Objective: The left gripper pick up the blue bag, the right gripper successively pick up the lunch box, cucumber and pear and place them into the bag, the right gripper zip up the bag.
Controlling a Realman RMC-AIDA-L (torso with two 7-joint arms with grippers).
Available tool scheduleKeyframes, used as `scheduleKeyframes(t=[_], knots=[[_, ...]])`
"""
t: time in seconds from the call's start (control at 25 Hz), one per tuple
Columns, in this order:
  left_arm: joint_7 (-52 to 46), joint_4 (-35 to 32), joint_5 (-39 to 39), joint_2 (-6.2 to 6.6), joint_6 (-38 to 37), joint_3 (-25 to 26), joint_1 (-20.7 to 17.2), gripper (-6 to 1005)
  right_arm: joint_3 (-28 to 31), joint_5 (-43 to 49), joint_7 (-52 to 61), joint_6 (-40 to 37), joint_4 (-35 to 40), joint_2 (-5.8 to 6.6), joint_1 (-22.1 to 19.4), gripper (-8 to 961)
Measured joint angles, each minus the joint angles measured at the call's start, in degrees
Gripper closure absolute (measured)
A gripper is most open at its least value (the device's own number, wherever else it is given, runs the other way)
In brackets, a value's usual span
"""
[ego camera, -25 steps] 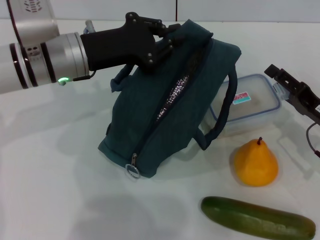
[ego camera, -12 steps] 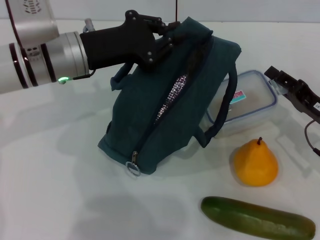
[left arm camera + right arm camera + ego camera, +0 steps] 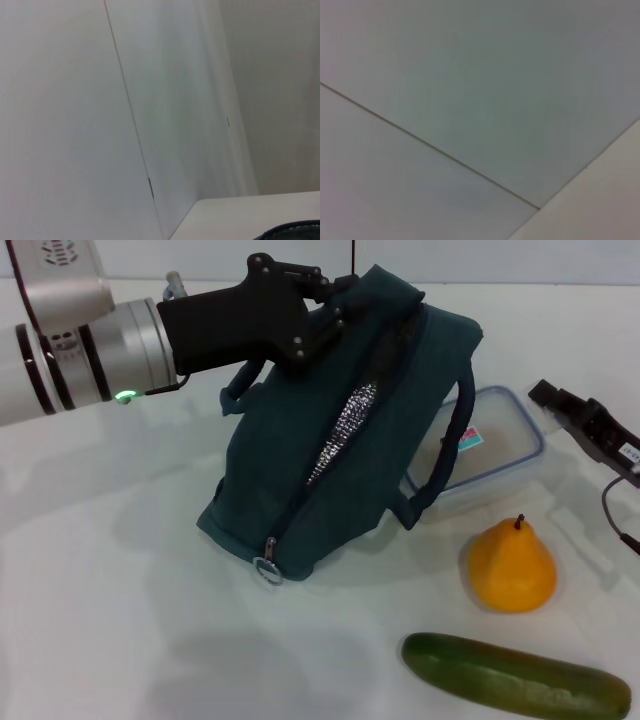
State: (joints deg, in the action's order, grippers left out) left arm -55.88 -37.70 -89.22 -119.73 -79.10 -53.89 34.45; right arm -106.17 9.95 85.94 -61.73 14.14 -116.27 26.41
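Bag's up, nothing's in it yet

The left gripper (image 3: 325, 315) is clamped on the top edge of the blue bag (image 3: 340, 440), tipping it so the zipper is only partly gaping. The right gripper (image 3: 585, 420) hovers just beside the lunch box (image 3: 500, 445); can't tell how its fingers stand. Pear (image 3: 512, 565) and cucumber (image 3: 515, 675) sit in front on the table (image 3: 100, 620). My worry: that narrow mouth snags the box, or the fabric slips from the pinch. Glossy white tabletop, plain pale panelled walls.
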Motion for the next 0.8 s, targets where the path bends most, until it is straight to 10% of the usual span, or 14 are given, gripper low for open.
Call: scheduleKeyframes(t=[0.8], knots=[[-0.09, -0.09, 0.19, -0.05, -0.09, -0.07, 0.09, 871, -0.67, -3.38, 0.04, 1.57, -0.66, 0.0, -0.73, 825]])
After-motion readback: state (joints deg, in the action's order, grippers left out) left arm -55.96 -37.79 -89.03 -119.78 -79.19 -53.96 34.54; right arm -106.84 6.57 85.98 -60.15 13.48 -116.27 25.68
